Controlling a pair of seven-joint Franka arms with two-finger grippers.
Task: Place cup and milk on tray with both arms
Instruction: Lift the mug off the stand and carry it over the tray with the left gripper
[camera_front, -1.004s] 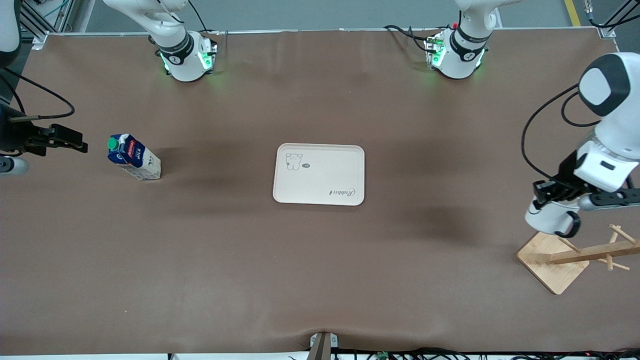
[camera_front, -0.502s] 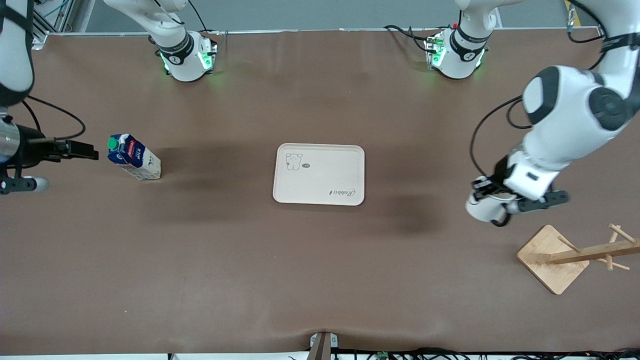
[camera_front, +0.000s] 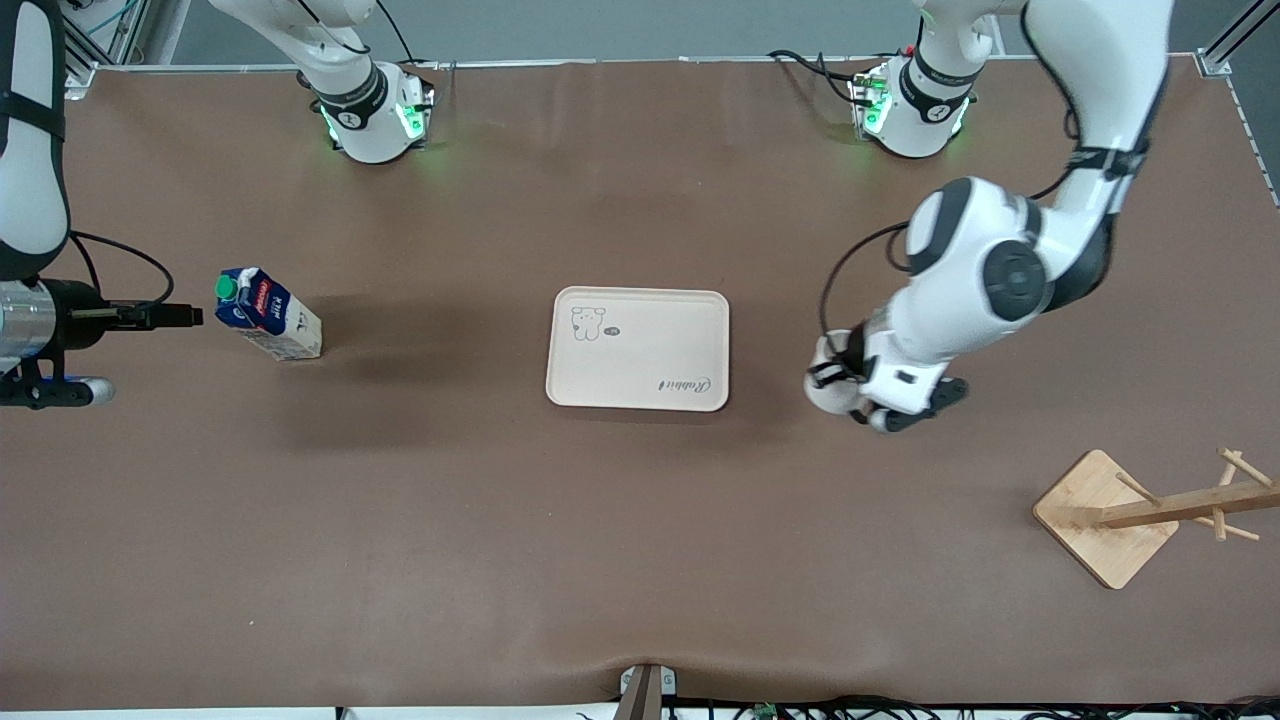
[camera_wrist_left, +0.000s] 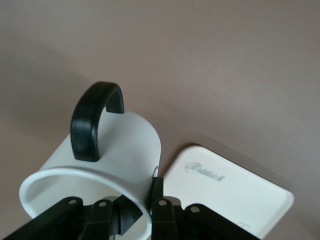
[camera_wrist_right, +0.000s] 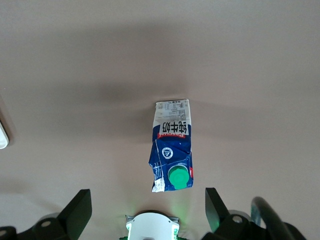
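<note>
The cream-white tray (camera_front: 640, 350) lies at the table's middle. My left gripper (camera_front: 848, 383) is shut on the rim of the white cup (camera_front: 822, 390) and holds it well above the table beside the tray, toward the left arm's end. In the left wrist view, one finger is inside the rim and one outside (camera_wrist_left: 137, 210); the cup (camera_wrist_left: 127, 150) shows its black handle (camera_wrist_left: 95, 120), with the tray (camera_wrist_left: 235, 195) close by. The milk carton (camera_front: 268, 316) stands toward the right arm's end. My right gripper (camera_front: 188, 316) is open and empty beside it, higher than its top. The right wrist view shows the gripper (camera_wrist_right: 146, 212) and the carton (camera_wrist_right: 172, 150).
A wooden mug rack (camera_front: 1105, 515) with pegs stands at the left arm's end, nearer the front camera. The two arm bases (camera_front: 375, 115) (camera_front: 910, 110) glow green along the table's edge farthest from the camera. A brown cloth covers the table.
My left arm has carried the cup from over the wooden rack to beside the tray. My right gripper has moved closer to the milk carton.
</note>
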